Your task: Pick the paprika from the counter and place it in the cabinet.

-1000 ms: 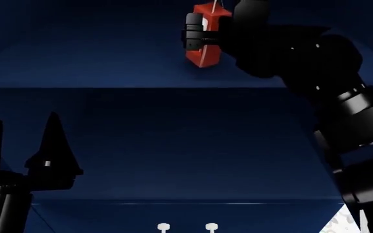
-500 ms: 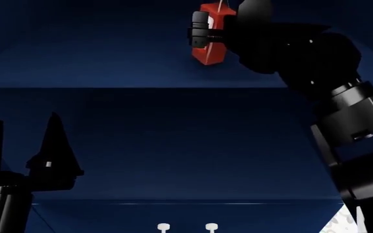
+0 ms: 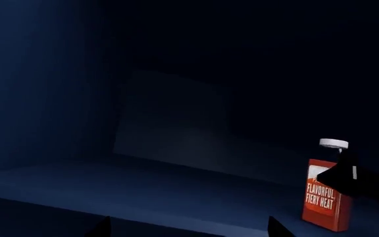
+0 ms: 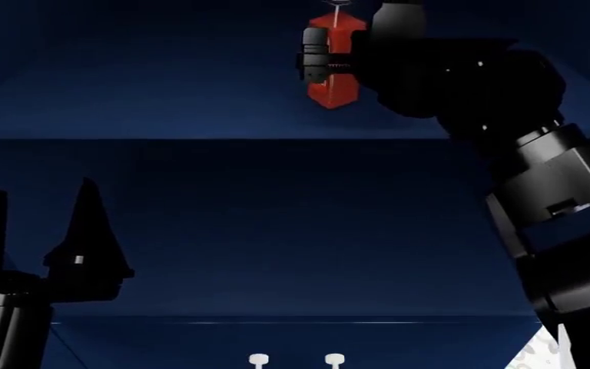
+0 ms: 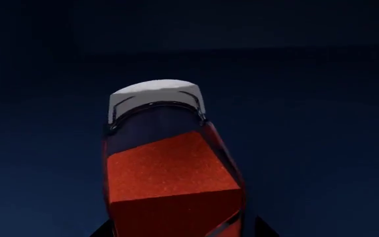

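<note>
- The right gripper [image 4: 321, 55] pinches the small squarish clear paprika bottle [image 4: 334, 65] of red-orange powder, white-capped, upright on or just above the dark navy cabinet shelf [image 4: 172, 100].
- It should be settled flat before the pincer lets go.
- The left gripper [image 4: 34, 231] hangs spread, empty.
- Count: one bottle, two grippers, two white drawer handles [image 4: 259, 359].

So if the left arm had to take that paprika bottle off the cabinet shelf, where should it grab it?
Probably the flat sides of the paprika, low on the red label under the right gripper, which is shut on the upper body. It stands upright on the cabinet shelf, so come in level from the open front. The round white cap looks too small for a steady hold. The left gripper is open.
</note>
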Robot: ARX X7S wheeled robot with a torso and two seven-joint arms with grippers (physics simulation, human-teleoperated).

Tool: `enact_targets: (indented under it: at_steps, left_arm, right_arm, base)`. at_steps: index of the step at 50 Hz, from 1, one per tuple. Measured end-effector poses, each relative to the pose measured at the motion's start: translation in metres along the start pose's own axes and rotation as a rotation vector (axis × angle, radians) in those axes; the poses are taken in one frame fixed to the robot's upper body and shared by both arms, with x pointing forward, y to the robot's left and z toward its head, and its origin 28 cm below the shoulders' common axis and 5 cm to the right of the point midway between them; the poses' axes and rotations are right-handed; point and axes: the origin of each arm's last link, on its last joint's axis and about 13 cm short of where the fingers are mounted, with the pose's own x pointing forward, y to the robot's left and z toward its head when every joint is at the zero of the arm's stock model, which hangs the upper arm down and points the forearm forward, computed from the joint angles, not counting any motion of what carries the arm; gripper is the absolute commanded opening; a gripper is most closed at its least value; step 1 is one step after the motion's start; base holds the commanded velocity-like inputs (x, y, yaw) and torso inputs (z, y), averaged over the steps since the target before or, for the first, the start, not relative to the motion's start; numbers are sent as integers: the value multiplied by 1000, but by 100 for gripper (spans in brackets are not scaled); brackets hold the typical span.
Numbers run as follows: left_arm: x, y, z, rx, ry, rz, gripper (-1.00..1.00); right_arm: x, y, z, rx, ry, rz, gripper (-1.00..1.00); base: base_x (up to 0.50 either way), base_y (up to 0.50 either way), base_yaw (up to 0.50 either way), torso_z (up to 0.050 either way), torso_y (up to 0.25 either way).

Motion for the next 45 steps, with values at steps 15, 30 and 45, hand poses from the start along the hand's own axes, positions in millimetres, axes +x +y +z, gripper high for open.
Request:
enact_targets:
  at_steps: [15,30,45]
  left_arm:
    - [-1,-1,1,0,-2,-3,100]
    - [-2,-1,1,0,-3,-6,100]
    - [-3,-1,2,-2,-2,-9,100]
  right_arm:
    - [-7,1,4,-14,-9,2,100]
    - [-31,6,9,-25,-23,26,100]
    - [-57,9,9,-32,-43,51,100]
  base:
    - [0,0,0,0,0]
    - [0,0,0,0,0]
    - [0,0,0,0,0]
